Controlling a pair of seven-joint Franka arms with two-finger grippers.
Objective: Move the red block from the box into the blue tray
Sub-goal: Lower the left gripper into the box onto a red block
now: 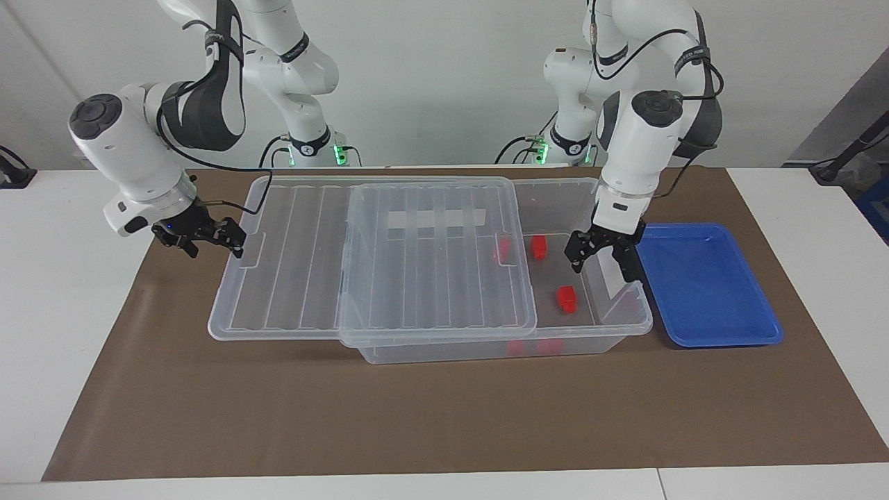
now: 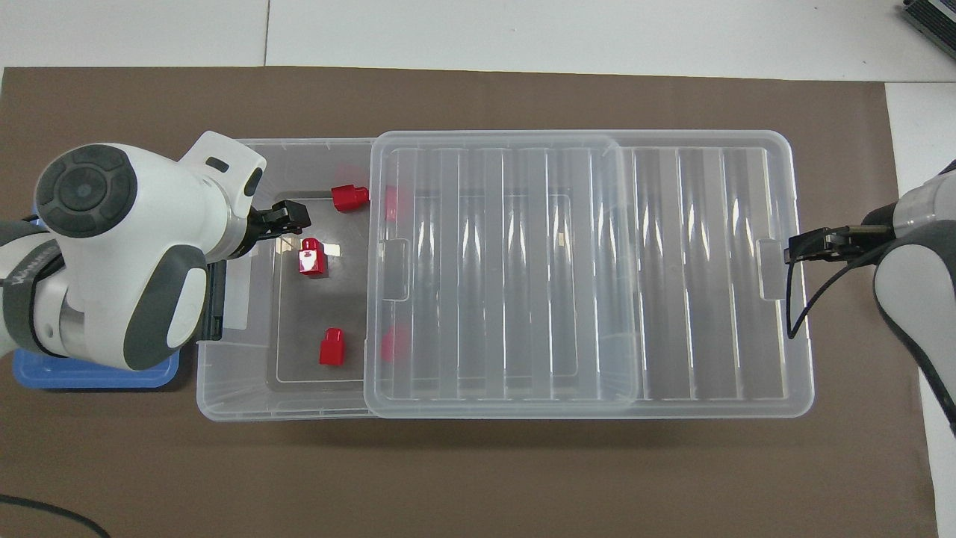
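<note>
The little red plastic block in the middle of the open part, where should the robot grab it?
Probably from straight above, fingers on two flat sides of the small red plastic block. It stands alone on the clear plastic box floor, under the left gripper.

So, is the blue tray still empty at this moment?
Empty. In the facing view the blue tray shows only bare blue floor; the red blocks all lie in the box.

White table [image 1: 55,333] under a brown mat [image 1: 444,417], plain pale wall [image 1: 444,83].

Most of the blue tray [image 2: 97,371] hidden under my left arm, lower left of the overhead view, two red blocks [image 2: 390,345] blurred beneath the lid [image 2: 508,261].
</note>
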